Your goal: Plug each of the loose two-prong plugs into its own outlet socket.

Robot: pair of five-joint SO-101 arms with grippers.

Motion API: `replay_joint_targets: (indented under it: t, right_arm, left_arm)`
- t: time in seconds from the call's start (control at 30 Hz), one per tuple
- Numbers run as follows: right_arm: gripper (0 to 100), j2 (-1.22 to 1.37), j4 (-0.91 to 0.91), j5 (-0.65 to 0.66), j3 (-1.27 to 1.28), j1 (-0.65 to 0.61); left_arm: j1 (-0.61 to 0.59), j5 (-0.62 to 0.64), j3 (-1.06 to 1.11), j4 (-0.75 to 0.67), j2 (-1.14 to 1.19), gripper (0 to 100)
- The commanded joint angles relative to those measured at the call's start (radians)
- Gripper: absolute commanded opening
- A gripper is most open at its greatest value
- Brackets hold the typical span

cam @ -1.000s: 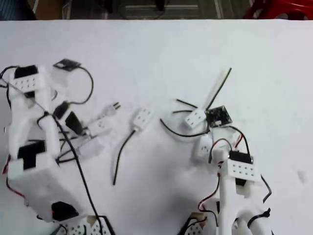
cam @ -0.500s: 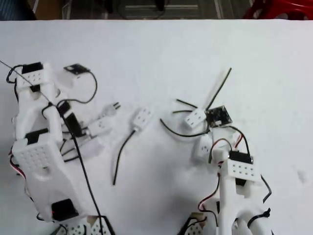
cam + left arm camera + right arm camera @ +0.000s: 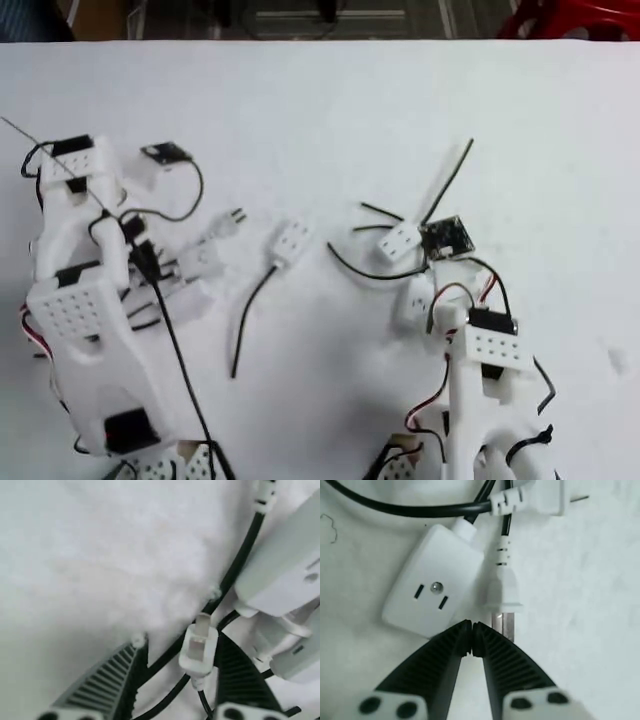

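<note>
In the left wrist view a white two-prong plug (image 3: 199, 650) on a black cord lies between my left gripper's (image 3: 180, 645) open fingers, close to one finger (image 3: 240, 675). A white socket block (image 3: 285, 575) sits just beyond it. My right gripper (image 3: 471, 630) is shut on nothing, its tips just short of a white outlet socket (image 3: 432, 582) and a white plug (image 3: 504, 587) whose prongs point back at it. From above, one plug (image 3: 225, 226) and a socket (image 3: 291, 240) lie mid-table, between the left arm (image 3: 90, 310) and the right arm (image 3: 490, 350).
Two more white sockets (image 3: 400, 240) (image 3: 415, 298), a small black board (image 3: 447, 237) and loose black cords lie ahead of the right arm. Another white plug (image 3: 540, 500) crosses the cords. The far half of the white table (image 3: 330, 100) is bare.
The left arm has shifted its pose, its upper links and wrist moving slightly right toward the plugs. The right arm and the loose parts have stayed put.
</note>
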Motion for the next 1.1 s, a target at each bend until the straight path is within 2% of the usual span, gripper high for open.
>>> replay_joint_targets:
  t: [0.0,0.13,0.27,0.5,0.7,0.87,1.07]
  right_arm:
    - [2.5,-0.028,-0.013,0.002,-0.005,-0.008]
    - [2.5,-0.028,-0.013,0.002,-0.005,-0.008]
    - [2.5,-0.028,-0.013,0.002,-0.005,-0.008]
    - [2.5,-0.028,-0.015,0.002,-0.005,-0.008]
    - [2.5,-0.028,-0.015,0.002,-0.005,-0.008]
    - [2.5,-0.028,-0.016,0.002,-0.005,-0.008]
    - [2.5,-0.027,-0.027,0.002,-0.005,-0.008]
  left_arm:
    - [0.004,-0.014,-0.028,-0.055,0.035,21]
    - [0.012,-0.014,-0.063,-0.044,0.033,18]
    - [0.015,-0.014,-0.149,0.008,0.033,2]
    - [0.015,-0.009,-0.339,0.184,0.033,2]
    - [-0.002,0.014,-0.411,0.196,0.019,2]
    - [0.005,0.014,-0.339,0.196,-0.137,2]
    - [0.088,0.009,-0.041,0.195,-0.449,2]
